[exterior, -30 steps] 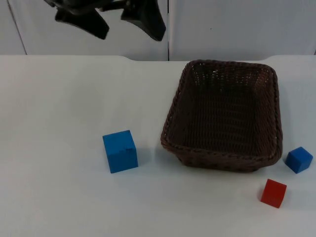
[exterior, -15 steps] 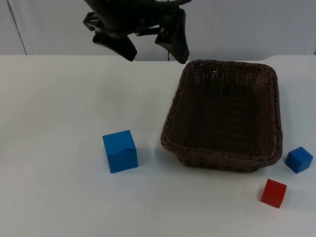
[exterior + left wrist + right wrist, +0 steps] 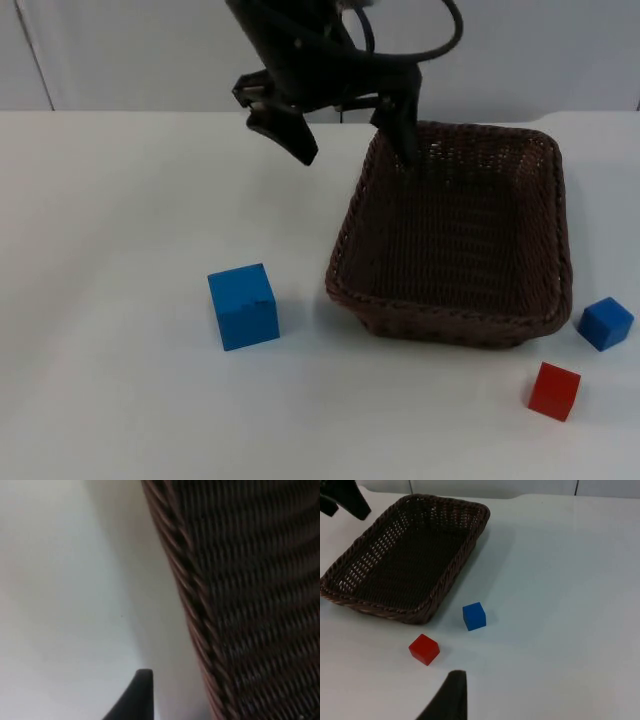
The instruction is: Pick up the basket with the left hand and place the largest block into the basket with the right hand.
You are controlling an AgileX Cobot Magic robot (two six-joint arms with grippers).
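Observation:
The dark brown wicker basket (image 3: 450,312) stands on the white table right of centre, with nothing in it. My left gripper (image 3: 355,150) is open and straddles the basket's back left corner, one finger (image 3: 300,145) outside over the table, the other over the rim. In the left wrist view the basket's woven wall (image 3: 200,630) is close beside a black fingertip (image 3: 135,700). The large blue block (image 3: 243,306) sits left of the basket. My right gripper (image 3: 451,700) waits above the table's right side, looking toward the basket (image 3: 455,575).
A small blue block (image 3: 604,323) (image 3: 474,616) lies by the basket's front right corner. A small red block (image 3: 554,390) (image 3: 424,649) lies a little nearer the front edge. The grey partition wall (image 3: 520,50) closes off the back.
My left gripper has come down and to the right from the back wall to the basket's back left corner. The basket and the blocks have not moved.

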